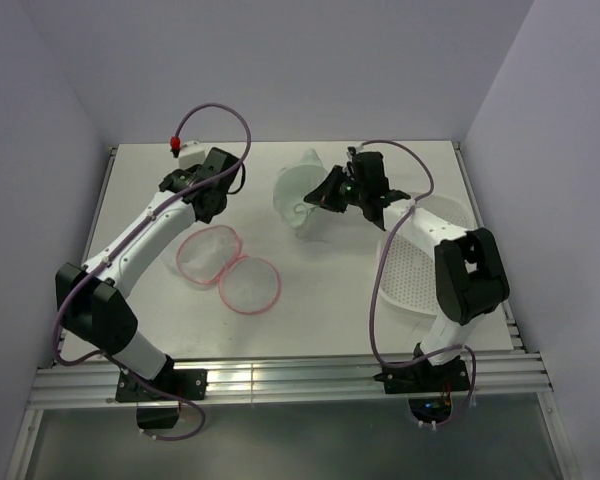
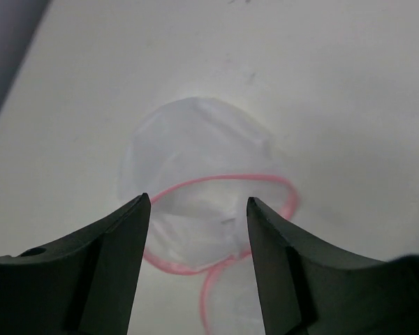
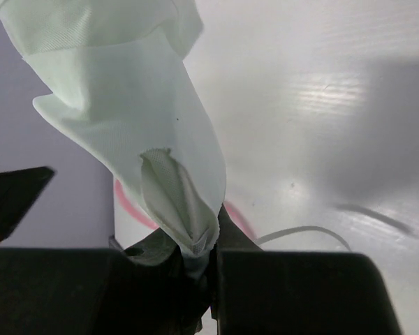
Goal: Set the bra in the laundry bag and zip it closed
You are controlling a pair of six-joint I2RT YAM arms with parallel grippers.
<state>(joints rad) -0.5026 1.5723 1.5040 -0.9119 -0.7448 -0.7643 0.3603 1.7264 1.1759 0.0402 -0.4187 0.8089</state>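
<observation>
Pinching one thin fold of pale mint sheer bra, right gripper risks dropping it; left gripper hangs open over pink-rimmed mesh laundry bag.

You've got the white worktop carrying the laundry bag, spread open as two discs left of centre, and a perforated basket at its right edge.

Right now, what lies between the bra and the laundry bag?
Bare table, in the top view: nothing sits between the bra, pinched in the right hand, and the open laundry bag.
</observation>
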